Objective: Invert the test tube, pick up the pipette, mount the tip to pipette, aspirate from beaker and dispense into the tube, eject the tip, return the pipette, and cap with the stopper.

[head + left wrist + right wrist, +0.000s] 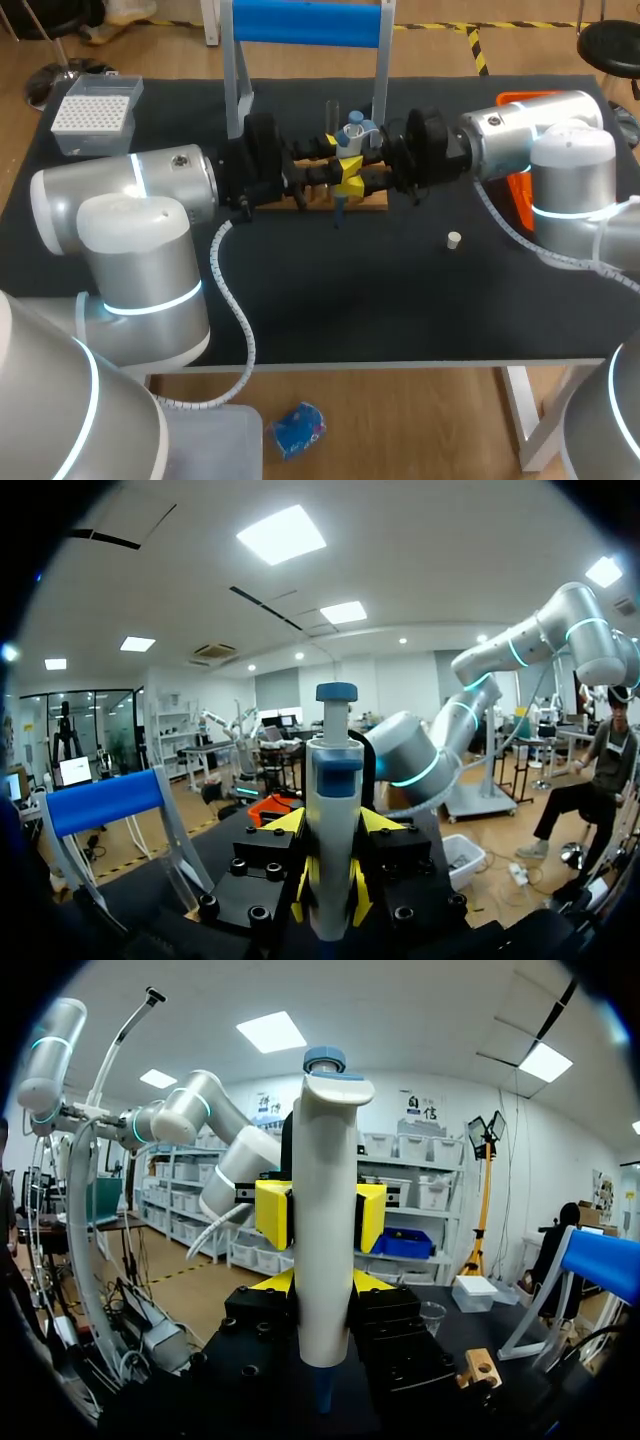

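Observation:
The white pipette [351,136] with blue trim stands upright above the wooden rack [372,203], its lower end pointing down just in front of the rack. Both arms meet at it from opposite sides. In the left wrist view my left gripper [330,890] has its yellow tips pressed against both sides of the pipette [333,810] body. My right gripper [322,1285] is shut on the pipette [325,1210] from the other side. A test tube [332,112] stands upright behind the grippers. A small white stopper [454,240] lies on the mat to the right. A clear beaker [432,1316] sits to the left of the rack.
A tip box [93,112] stands at the far left corner of the black mat [350,300]. An orange bin [520,195] is partly hidden under my right arm. A frame with a blue top bar [305,25] rises behind the rack.

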`<state>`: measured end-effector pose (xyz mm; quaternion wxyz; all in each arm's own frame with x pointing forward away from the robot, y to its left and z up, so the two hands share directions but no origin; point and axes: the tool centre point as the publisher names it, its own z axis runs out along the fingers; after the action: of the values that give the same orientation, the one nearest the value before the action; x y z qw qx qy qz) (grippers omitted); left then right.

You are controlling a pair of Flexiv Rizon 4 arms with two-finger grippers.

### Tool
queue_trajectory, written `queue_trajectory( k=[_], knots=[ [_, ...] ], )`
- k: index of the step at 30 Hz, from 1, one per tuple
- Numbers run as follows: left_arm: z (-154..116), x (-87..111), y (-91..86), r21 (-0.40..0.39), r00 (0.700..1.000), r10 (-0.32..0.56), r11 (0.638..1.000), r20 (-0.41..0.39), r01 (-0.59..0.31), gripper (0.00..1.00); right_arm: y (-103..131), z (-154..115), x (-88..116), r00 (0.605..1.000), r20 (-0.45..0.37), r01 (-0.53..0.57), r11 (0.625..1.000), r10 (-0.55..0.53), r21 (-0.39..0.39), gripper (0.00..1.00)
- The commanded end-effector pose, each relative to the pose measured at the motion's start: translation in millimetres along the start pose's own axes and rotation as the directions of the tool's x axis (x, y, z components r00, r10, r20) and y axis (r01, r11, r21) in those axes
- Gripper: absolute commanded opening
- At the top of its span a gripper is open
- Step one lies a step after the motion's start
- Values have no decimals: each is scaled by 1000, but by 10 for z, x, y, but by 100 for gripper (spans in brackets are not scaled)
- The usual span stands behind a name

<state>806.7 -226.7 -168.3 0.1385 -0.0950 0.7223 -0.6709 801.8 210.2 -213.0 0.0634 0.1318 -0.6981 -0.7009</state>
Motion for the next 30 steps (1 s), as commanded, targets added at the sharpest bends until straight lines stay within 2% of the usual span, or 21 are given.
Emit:
queue_trajectory(
  k=[1,14,15,16,17,24,30],
  knots=[
    [9,27,11,1,1000,0,1000,3,0,0,15,-23,-15,1000,-3,-2,1000,2,7,0],
    [20,31,16,-4,1000,2,1000,-4,-2,0,11,-31,-8,1000,-4,-4,1000,4,13,0],
    [20,31,16,-4,1000,3,1000,-3,-3,0,11,-30,-7,1000,-4,-3,1000,3,13,10],
    [18,31,14,-3,1000,3,1000,-3,-3,0,11,-30,-6,1000,-5,-5,1000,5,14,82],
    [13,30,6,-2,1000,3,1000,-1,-3,0,11,-33,0,1000,-11,-10,1000,10,16,100],
    [-70,-15,-104,13,1000,5,1000,31,-5,0,2,-178,53,999,-10,-30,997,31,65,100],
    [-138,-163,-253,-44,995,4,999,98,1,0,65,-444,92,999,28,-42,994,39,104,100]
  ],
)
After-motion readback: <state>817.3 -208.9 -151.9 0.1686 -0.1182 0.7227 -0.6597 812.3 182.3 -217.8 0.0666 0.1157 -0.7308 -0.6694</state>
